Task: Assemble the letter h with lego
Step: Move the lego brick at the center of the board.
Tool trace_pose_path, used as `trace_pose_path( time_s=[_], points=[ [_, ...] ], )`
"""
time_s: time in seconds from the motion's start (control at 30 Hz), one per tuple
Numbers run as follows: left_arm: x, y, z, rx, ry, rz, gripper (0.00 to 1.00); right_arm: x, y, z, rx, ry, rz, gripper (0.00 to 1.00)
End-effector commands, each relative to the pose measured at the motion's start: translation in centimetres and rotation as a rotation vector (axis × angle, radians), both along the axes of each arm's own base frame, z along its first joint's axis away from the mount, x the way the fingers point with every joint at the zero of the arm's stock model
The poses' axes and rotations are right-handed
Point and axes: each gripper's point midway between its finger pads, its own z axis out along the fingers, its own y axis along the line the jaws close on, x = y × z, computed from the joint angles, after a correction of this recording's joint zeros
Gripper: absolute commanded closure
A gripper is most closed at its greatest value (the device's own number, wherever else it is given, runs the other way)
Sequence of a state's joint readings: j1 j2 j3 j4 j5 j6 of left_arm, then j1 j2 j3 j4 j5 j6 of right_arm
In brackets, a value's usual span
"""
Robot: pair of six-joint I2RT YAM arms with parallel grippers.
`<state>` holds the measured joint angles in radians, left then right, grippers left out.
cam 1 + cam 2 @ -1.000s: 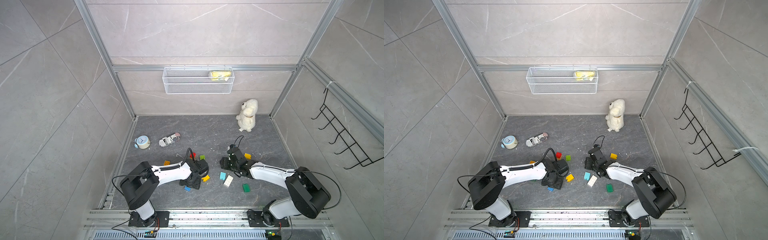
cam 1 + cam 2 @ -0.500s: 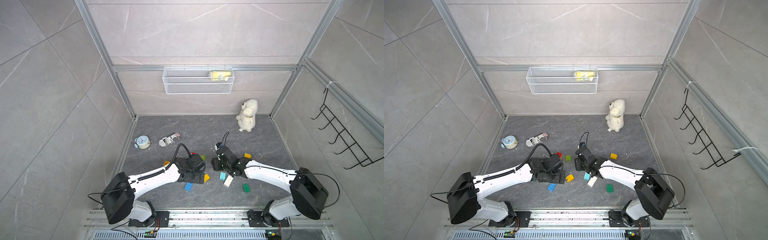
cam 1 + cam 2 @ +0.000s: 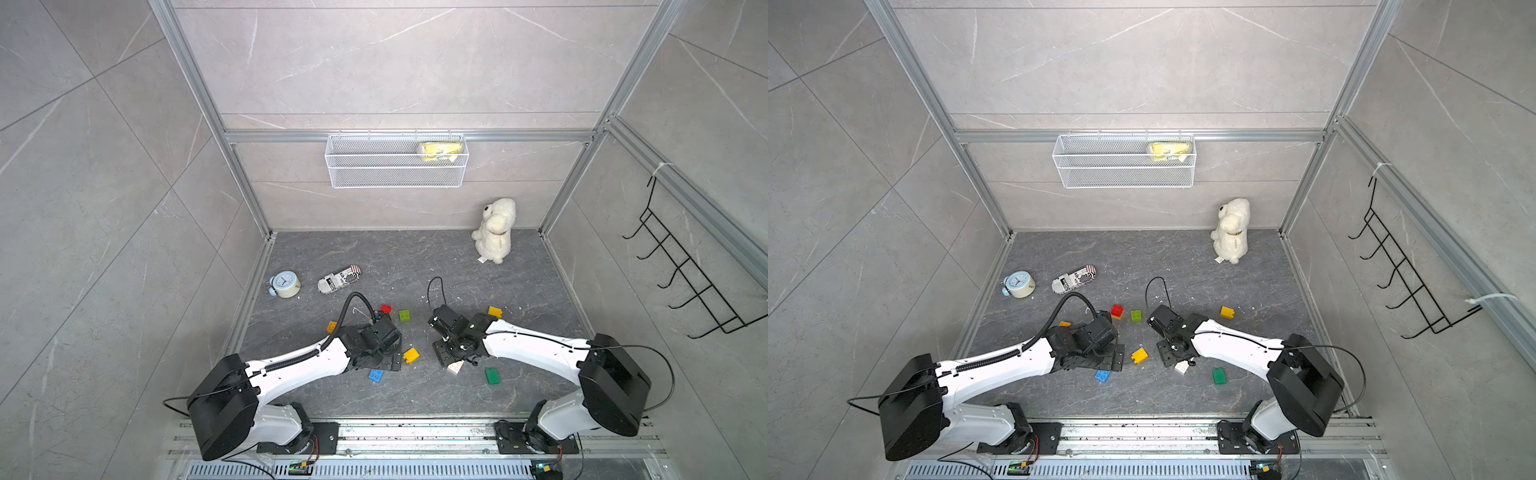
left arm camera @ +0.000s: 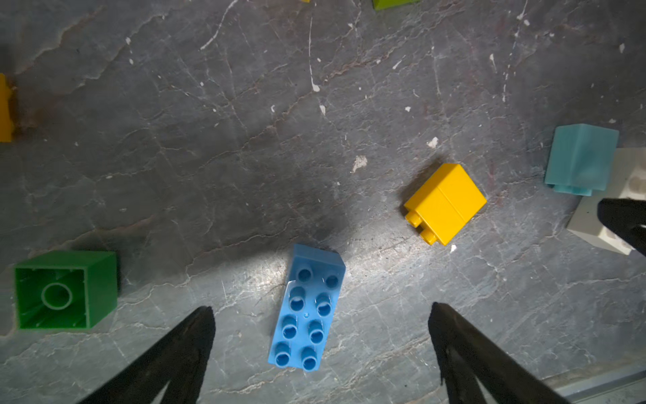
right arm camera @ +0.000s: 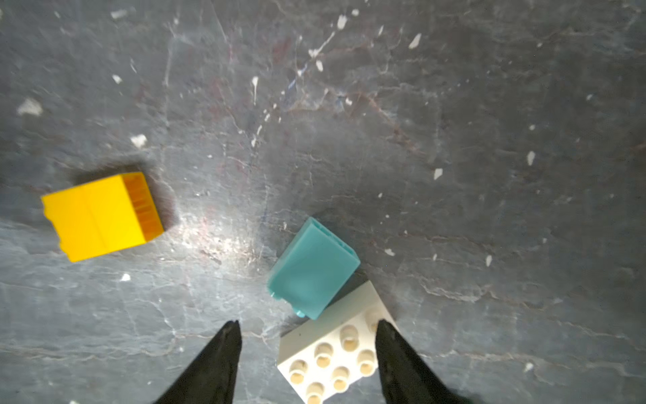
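Misalignment is the main hazard. Left pincer, open and empty, straddles the blue brick near the yellow brick; the blue one lies slightly askew and may twist when clamped. Right pincer, open, has one fingertip over the white brick, which touches the teal brick beyond the yellow brick; closing may scatter both.

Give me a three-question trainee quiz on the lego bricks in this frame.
1. True or false: the blue oblong studded plastic brick lies studs-up between the left gripper's spread fingers, ungripped.
2. Which lies right beside the white oblong studded plastic brick? A red square brick; B light blue square plastic brick; C lime square brick.
3. Complete: the green square plastic brick rests with its hollow underside facing ____.
Key: 1 true; 2 B; 3 up.
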<state>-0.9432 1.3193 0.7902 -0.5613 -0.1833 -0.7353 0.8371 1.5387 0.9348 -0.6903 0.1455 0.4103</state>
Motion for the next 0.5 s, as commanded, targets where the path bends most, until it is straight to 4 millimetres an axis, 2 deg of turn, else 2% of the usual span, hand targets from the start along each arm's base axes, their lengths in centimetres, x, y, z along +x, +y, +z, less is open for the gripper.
trace_pose_path(
  time_s=[0.0,0.17,0.47],
  points=[
    [2.0,-0.5,1.4,-0.036,-0.113,-0.033,0.01,-0.3,-1.4,-0.4,-0.14,0.043,0.064,0.34],
    [2.8,-0.4,1.0,-0.066,-0.164,-0.054,0.01,0.6,-0.7,-1.0,-0.186,0.056,0.119,0.32],
    [2.8,-0.1,0.4,-0.142,-0.191,-0.071,0.01,1.3,0.7,-2.7,-0.216,0.101,0.215,0.27]
  ],
)
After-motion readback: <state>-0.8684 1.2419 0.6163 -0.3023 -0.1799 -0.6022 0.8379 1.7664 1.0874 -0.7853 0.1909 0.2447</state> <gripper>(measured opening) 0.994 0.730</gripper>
